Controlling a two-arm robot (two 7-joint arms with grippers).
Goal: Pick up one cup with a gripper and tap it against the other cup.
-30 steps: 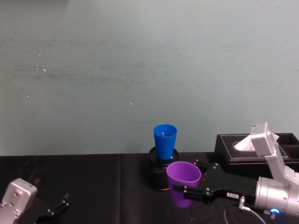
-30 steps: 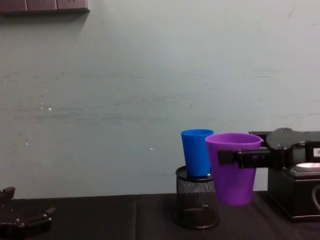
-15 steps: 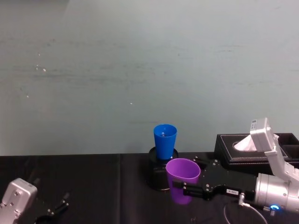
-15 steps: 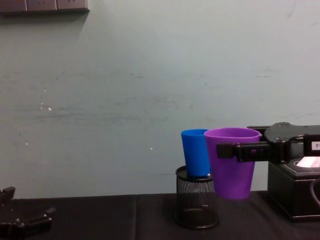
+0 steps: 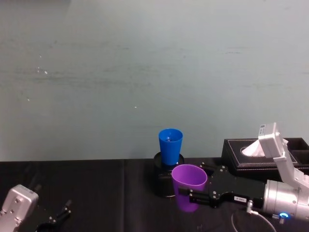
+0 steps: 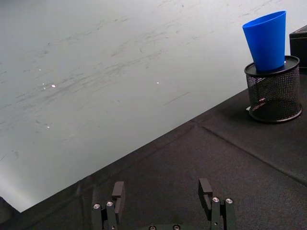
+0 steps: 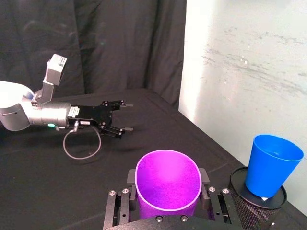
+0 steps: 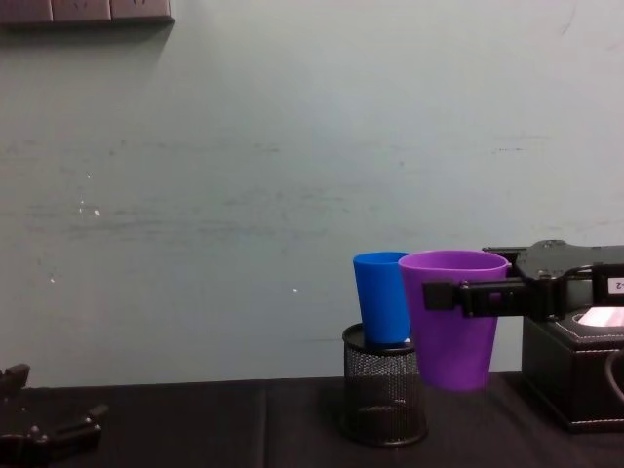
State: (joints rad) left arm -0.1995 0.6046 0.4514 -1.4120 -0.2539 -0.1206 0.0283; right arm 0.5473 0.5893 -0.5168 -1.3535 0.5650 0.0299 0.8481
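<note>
- The right end effector (image 8: 444,295) is gripping the purple cup (image 8: 453,336) just below its rim, jaws pressed against both sides, holding it upright and clear of the bench (image 8: 195,429).
- Over the last second the cup has been rising slightly and edging toward the blue cup (image 8: 383,297), which is standing on the mesh pen holder (image 8: 384,395). Lately it is barely moving.
- The right wrist view is showing a gap between the cups, so the tap is probably still to come.
- The left end effector (image 6: 163,196) is sitting parked at the bench's left, fingers spread wide and empty.
</note>
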